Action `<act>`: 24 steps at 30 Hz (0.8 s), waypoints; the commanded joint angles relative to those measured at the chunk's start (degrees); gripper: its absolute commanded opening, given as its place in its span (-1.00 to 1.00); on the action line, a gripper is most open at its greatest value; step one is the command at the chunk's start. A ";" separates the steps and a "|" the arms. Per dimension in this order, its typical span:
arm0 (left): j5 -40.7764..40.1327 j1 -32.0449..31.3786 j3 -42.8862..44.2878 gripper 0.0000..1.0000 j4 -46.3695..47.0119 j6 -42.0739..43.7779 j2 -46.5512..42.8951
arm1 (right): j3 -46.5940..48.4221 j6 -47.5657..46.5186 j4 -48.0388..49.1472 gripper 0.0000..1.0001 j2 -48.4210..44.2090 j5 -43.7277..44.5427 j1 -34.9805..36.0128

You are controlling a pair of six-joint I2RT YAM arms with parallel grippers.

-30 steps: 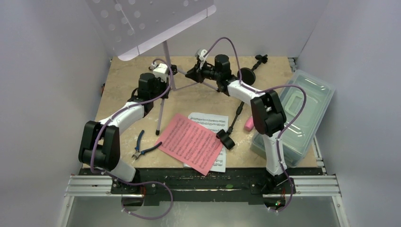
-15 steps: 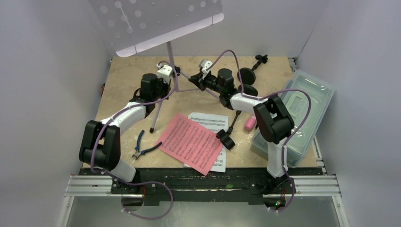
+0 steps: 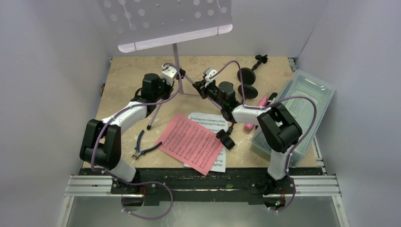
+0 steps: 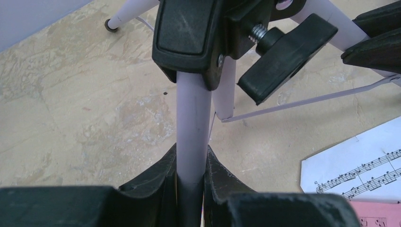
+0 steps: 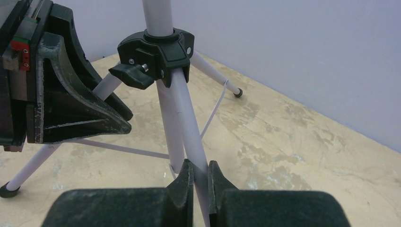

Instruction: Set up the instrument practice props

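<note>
The lavender perforated music desk (image 3: 170,21) stands high at the back on a slim pole with tripod legs. My left gripper (image 3: 174,75) is shut on one lavender leg (image 4: 193,118) just below the black collar (image 4: 189,33). My right gripper (image 3: 201,86) is shut on another leg (image 5: 187,113) below the same collar (image 5: 158,49). Two leg feet rest on the table. A pink sheet-music page (image 3: 190,142) lies over a white page (image 3: 210,122). A black microphone (image 3: 227,139) and a pink microphone (image 3: 249,126) lie to the right of them. Black round bases (image 3: 247,75) lie behind my right arm.
Blue-handled pliers (image 3: 144,146) lie at the front left. A clear plastic tub (image 3: 295,118) fills the right side. Grey walls close the back and sides. A small black clamp (image 3: 260,59) lies at the back right.
The stand has swung more upright and its desk has shifted right. My right gripper has drawn back toward the front with its leg. My left gripper has turned slightly.
</note>
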 commanded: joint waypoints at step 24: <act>-2.43 1.58 3.34 0.33 -21.58 -14.01 -0.78 | -4.01 8.82 -16.64 -1.00 -6.10 2.77 2.90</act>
